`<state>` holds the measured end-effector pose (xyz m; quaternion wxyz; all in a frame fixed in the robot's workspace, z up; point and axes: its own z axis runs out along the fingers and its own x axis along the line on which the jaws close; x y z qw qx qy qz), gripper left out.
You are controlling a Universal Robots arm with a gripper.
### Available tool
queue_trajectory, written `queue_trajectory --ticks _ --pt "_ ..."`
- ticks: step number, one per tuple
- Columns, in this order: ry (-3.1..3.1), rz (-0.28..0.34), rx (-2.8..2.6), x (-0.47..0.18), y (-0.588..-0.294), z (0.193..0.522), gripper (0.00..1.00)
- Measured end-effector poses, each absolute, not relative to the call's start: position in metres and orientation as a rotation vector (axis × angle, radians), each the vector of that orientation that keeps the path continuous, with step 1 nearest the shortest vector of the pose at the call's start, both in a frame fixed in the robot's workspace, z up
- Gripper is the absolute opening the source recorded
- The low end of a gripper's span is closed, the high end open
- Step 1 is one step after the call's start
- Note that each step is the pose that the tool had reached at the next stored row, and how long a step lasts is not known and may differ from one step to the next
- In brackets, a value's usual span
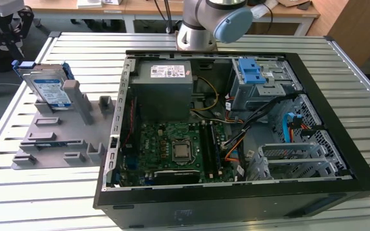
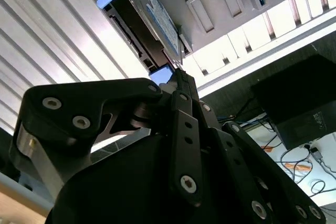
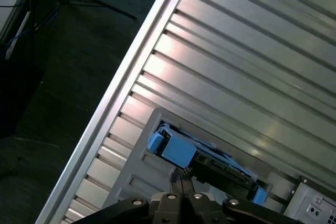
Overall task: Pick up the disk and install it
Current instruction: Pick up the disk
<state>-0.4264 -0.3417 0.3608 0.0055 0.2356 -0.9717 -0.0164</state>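
Flat silver-grey metal disk with blue plastic bracket (image 1: 50, 86) stands upright in the grey slotted plastic fixture (image 1: 56, 139), on the exterior view's left. Black pincer (image 3: 179, 173), fingertips together and empty, hangs near its blue corner. Judgement: a sound grasp needs the jaws spread, square across the disk's edge.

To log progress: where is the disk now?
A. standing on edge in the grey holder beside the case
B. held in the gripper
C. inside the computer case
A: the disk stands upright in the grey holder, outside the computer case.
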Motion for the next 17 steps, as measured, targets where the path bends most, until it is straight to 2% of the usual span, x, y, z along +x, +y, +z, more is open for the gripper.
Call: queue_trajectory --ticks 17 --pt "-3.018 -0.051 0.827 -0.4264 -0.3417 0.3608 0.11"
